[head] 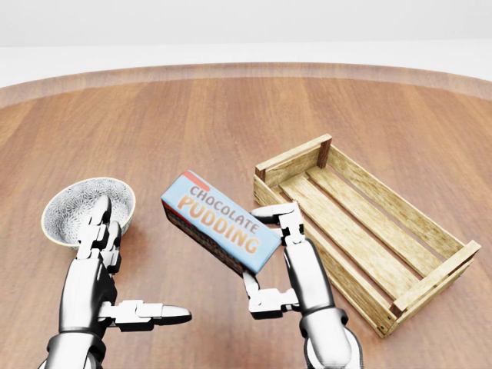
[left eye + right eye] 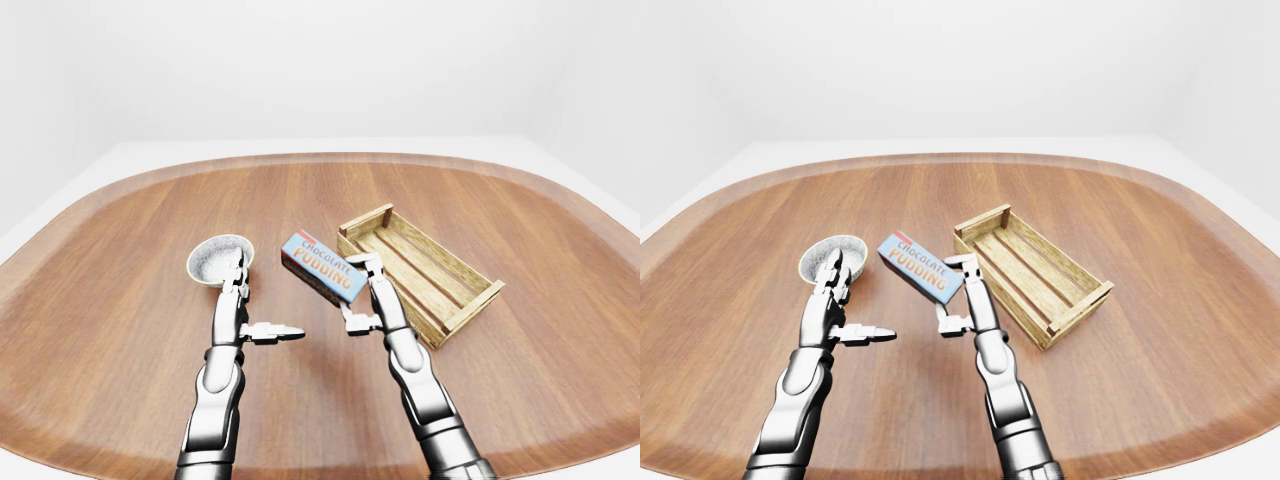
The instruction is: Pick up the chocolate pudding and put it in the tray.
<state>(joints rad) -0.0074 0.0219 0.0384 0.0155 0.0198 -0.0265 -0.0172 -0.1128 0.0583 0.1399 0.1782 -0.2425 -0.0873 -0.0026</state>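
Observation:
The chocolate pudding box (image 1: 219,221), light blue with orange lettering, hangs tilted above the table, just left of the tray. My right hand (image 1: 270,254) is shut on its right end, one finger over the top edge and the thumb below. The wooden slatted tray (image 1: 361,231) lies at the right of the head view, with nothing in it. My left hand (image 1: 115,277) stands open at the lower left, fingers up and thumb pointing right, holding nothing.
A patterned white bowl (image 1: 77,207) sits on the table just above my left hand. The round wooden table (image 2: 320,200) has a raised rim all around, with a white floor beyond it.

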